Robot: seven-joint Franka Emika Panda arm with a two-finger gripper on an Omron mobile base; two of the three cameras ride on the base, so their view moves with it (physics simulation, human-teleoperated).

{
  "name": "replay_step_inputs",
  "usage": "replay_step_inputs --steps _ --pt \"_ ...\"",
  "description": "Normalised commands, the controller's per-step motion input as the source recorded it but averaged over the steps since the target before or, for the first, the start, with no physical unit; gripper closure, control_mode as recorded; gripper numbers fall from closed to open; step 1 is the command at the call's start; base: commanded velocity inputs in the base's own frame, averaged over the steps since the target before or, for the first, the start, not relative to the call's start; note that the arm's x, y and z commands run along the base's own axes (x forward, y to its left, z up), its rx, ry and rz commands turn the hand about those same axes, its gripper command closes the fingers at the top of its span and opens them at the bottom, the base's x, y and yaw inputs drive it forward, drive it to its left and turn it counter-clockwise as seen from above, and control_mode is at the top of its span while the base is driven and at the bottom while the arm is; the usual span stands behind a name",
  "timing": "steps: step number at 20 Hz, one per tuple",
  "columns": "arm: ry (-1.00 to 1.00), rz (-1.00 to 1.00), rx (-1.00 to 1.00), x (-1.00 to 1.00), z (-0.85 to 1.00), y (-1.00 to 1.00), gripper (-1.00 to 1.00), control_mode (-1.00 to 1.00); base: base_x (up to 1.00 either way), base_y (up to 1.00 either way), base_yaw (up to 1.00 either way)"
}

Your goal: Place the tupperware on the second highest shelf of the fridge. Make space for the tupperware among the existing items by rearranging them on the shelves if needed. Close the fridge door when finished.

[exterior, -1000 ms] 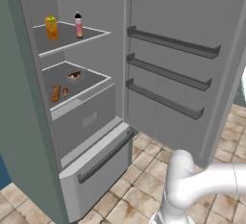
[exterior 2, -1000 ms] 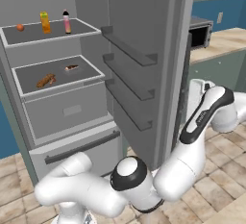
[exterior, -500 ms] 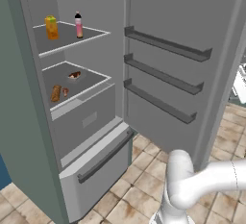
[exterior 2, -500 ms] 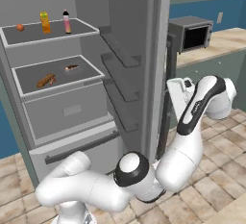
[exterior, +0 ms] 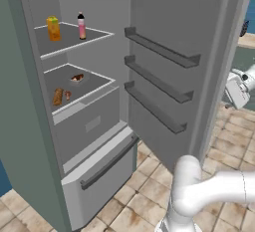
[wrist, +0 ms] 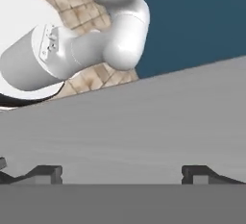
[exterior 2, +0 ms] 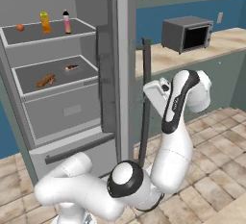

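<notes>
The fridge (exterior: 30, 126) stands open, its fridge door (exterior: 179, 71) swung out to the right, seen edge-on (exterior 2: 122, 64) from the right base. My gripper (exterior 2: 153, 89) is open behind the door's outer face, beside the dark bar handle (exterior 2: 146, 103); the hand peeks past the door edge (exterior: 238, 89). In the hand view the open gripper (wrist: 122, 172) faces the flat grey door panel (wrist: 144, 131) up close. A small tub with orange-brown food, the tupperware (exterior: 77, 77), sits on the lower shelf (exterior: 99, 84) near the sausages (exterior: 59, 96). Carton (exterior: 53, 28) and pink bottle (exterior: 81, 26) stand above.
A small orange fruit (exterior 2: 19, 27) lies on the upper shelf's left. A dark microwave (exterior 2: 187, 33) sits on the counter (exterior 2: 226, 38) right of the fridge. The bottom drawer (exterior: 104, 164) has a horizontal handle. Tiled floor (exterior: 229, 136) spreads below.
The fridge door has swung toward the fridge, now edge-on in the right base view. My arm has moved left with it, behind the outer face. The jaws stay open.
</notes>
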Motion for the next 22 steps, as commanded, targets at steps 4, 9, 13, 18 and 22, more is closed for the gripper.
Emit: replay_step_inputs --steps 4,9,13,18,22 --pt "-0.40 0.15 -0.13 0.00 -0.02 1.00 -1.00 -1.00 0.00 0.00 0.00" --pt "-0.41 0.12 -0.15 0.00 0.00 1.00 -1.00 -1.00 0.00 0.00 0.00" --pt "-0.41 0.12 -0.12 0.00 0.00 1.00 -1.00 -1.00 0.00 0.00 0.00" --pt "-0.48 0.21 -0.03 0.00 -0.06 1.00 -1.00 -1.00 0.00 0.00 0.00" --pt "-0.54 0.35 0.00 0.00 -0.26 1.00 -1.00 -1.00 0.00 0.00 0.00"
